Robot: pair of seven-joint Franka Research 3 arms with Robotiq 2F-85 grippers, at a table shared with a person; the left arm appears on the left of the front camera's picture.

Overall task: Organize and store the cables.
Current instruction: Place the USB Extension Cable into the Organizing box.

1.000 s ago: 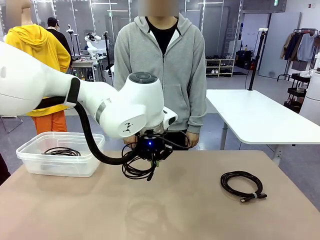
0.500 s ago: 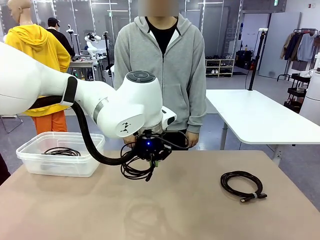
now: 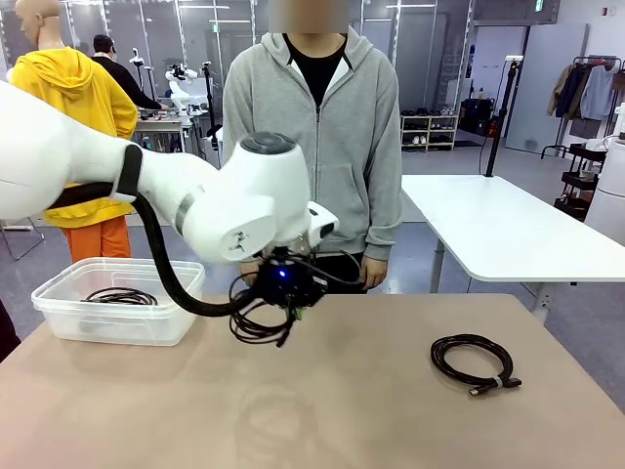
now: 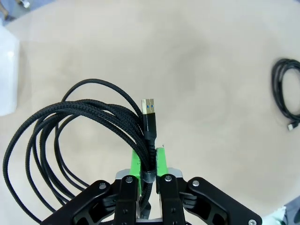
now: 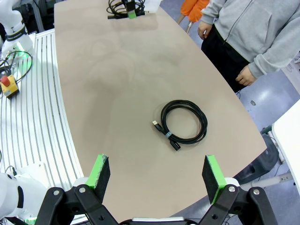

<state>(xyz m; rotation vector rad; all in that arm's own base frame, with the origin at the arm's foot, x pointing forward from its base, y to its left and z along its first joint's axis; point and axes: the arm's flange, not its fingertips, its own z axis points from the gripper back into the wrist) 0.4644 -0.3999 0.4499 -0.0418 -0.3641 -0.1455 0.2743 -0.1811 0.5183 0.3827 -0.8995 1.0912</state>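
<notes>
My left gripper (image 3: 293, 311) is shut on a coiled black cable (image 3: 256, 322) and carries it above the table, a little right of the clear plastic bin (image 3: 59, 305). From the left wrist, the green pads (image 4: 160, 162) pinch the braided cable (image 4: 75, 122) near its USB plug, and the loops hang to the left. A second coiled cable (image 3: 473, 360) with a small band lies on the table at the right; it shows again as a cable (image 5: 183, 120) below my right gripper (image 5: 157, 171), which is open and well above the table. A third cable (image 3: 119, 295) lies inside the bin.
A person in a grey hoodie (image 3: 322, 127) stands at the far side of the table, hands hanging low. A white table (image 3: 498, 230) stands behind to the right. A red stop button (image 5: 8, 85) sits on a ribbed base beside the table's edge.
My left arm has carried the held cable a little to the left, toward the bin, and slightly up. The cable on the right has stayed put.
</notes>
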